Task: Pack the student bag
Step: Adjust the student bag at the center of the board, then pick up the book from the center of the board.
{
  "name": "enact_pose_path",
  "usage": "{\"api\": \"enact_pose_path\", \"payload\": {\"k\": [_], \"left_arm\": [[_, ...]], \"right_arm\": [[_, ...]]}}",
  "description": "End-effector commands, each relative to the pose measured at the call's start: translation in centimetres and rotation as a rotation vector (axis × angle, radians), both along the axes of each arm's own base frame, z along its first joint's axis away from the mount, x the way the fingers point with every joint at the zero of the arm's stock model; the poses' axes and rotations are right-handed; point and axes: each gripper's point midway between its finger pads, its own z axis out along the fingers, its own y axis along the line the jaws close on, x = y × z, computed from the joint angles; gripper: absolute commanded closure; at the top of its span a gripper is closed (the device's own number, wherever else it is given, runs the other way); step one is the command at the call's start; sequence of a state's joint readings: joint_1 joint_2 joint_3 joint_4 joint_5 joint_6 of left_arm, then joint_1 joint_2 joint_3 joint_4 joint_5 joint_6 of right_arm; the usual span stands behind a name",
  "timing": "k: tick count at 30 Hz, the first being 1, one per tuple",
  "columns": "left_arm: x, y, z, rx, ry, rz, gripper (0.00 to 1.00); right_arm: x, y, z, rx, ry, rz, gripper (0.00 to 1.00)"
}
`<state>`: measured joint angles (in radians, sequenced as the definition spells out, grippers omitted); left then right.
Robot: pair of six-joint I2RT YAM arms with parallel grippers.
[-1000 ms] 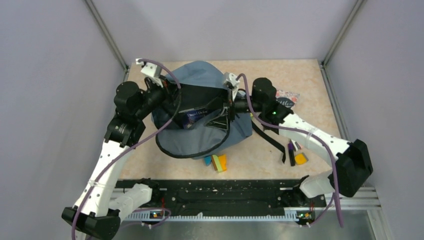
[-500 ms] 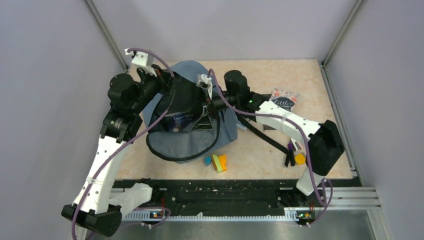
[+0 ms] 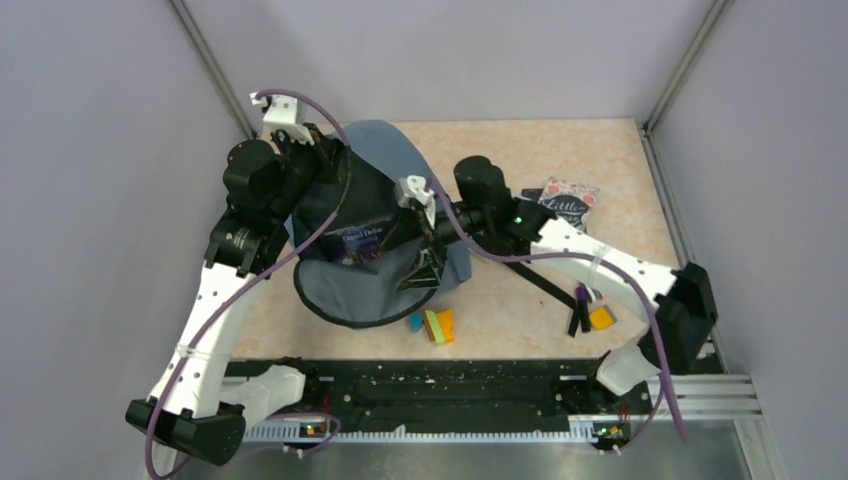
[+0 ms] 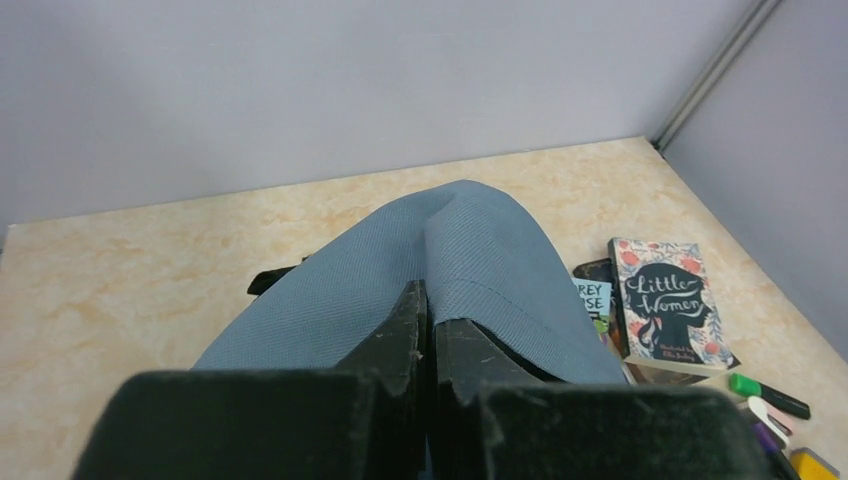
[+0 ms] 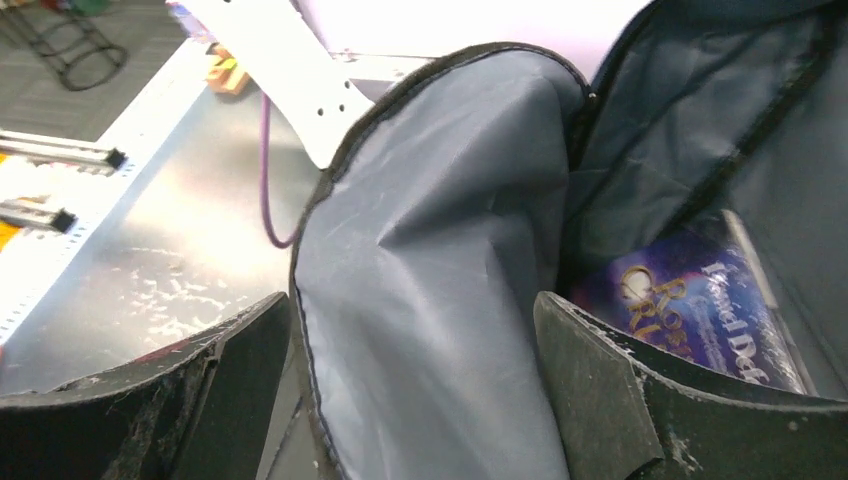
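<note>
Lilac walls close in a beige marbled table (image 3: 620,160). On its left half sits the student bag (image 3: 365,300), mouth open toward the camera above, with a black strap (image 3: 537,281) trailing off to the right.

The left gripper (image 4: 430,300) is at the bag's far rim. Only its wrist view makes the grip plain: the fingers are pressed together, pinching a raised fold of blue fabric. That view also shows a "Little Women" paperback (image 4: 665,310) lying on the table to the right, apart from the bag, with a green marker (image 4: 770,396) near it.

The right gripper (image 5: 420,385) is at the bag's mouth. Its wrist view shows the fingers spread wide with a flap of blue-grey fabric (image 5: 440,270) between them, though whether either pad touches the cloth is hard to judge. This view and the one from above look deep inside, where a purple-covered book (image 5: 700,300) rests against the lining.

From above, some coloured blocks (image 3: 432,324) lie just in front of the bag.
</note>
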<state>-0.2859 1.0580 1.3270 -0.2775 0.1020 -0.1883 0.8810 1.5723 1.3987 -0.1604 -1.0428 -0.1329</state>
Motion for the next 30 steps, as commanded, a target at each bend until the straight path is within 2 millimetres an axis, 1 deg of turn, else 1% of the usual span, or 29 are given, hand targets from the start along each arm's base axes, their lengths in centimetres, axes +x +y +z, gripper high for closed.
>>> {"api": "enact_pose_path", "payload": {"k": [1, 3, 5, 8, 9, 11, 14, 16, 18, 19, 20, 23, 26, 28, 29, 30], "left_arm": [[0.5, 3.1, 2.2, 0.012, -0.068, 0.159, 1.0], [0.7, 4.3, 2.1, 0.02, -0.062, 0.225, 1.0], [0.7, 5.5, 2.3, 0.02, -0.062, 0.289, 1.0], [0.3, 7.0, 3.3, 0.015, -0.083, 0.355, 1.0], [0.1, 7.5, 3.6, 0.012, -0.092, 0.373, 1.0], [-0.4, 8.2, 4.3, 0.007, -0.111, 0.404, 1.0], [-1.3, 9.2, 5.3, 0.002, -0.142, 0.438, 1.0], [-2.0, 9.6, 5.9, -0.005, -0.165, 0.455, 1.0], [-2.7, 10.0, 6.2, -0.011, -0.188, 0.463, 1.0], [-3.1, 10.0, 6.2, -0.013, -0.199, 0.458, 1.0], [-3.4, 9.9, 6.2, -0.015, -0.212, 0.446, 1.0], [-4.0, 9.4, 5.7, -0.023, -0.239, 0.411, 1.0], [-4.2, 9.2, 5.0, -0.028, -0.247, 0.398, 1.0], [-4.0, 9.0, 4.4, -0.025, -0.237, 0.391, 1.0], [-3.8, 8.9, 4.1, -0.021, -0.231, 0.388, 1.0], [-3.7, 8.9, 3.9, -0.016, -0.226, 0.386, 1.0]], "right_arm": [[0.4, -2.1, 7.8, 0.23, -0.161, -0.188, 0.11], [2.0, -3.2, 9.8, 0.283, -0.182, -0.349, 0.1], [3.0, -4.8, 11.6, 0.318, -0.156, -0.47, 0.07], [5.0, -7.1, 12.6, 0.32, -0.107, -0.611, 0.04], [5.9, -7.9, 12.4, 0.306, -0.078, -0.663, 0.04], [8.6, -10.0, 11.7, 0.283, -0.019, -0.807, 0.04], [12.3, -14.1, 10.0, 0.257, 0.072, -1.025, 0.02], [14.1, -16.8, 8.2, 0.228, 0.121, -1.12, 0.01], [15.8, -19.4, 4.9, 0.147, 0.186, -1.205, 0.01], [17.1, -21.4, 3.3, 0.115, 0.228, -1.274, 0.01], [17.9, -22.9, 1.4, 0.075, 0.27, -1.329, 0.01], [20.4, -29.2, -4.2, -0.005, 0.42, -1.546, 0.01], [21.9, -35.4, -8.8, 0.013, 0.555, -1.73, 0.01], [22.4, -38.5, -11.1, 0.017, 0.588, -1.838, 0.01], [23.0, -39.8, -11.7, 0.023, 0.57, -1.889, 0.01], [23.3, -40.6, -12.4, 0.013, 0.564, -1.917, 0.01]]}}
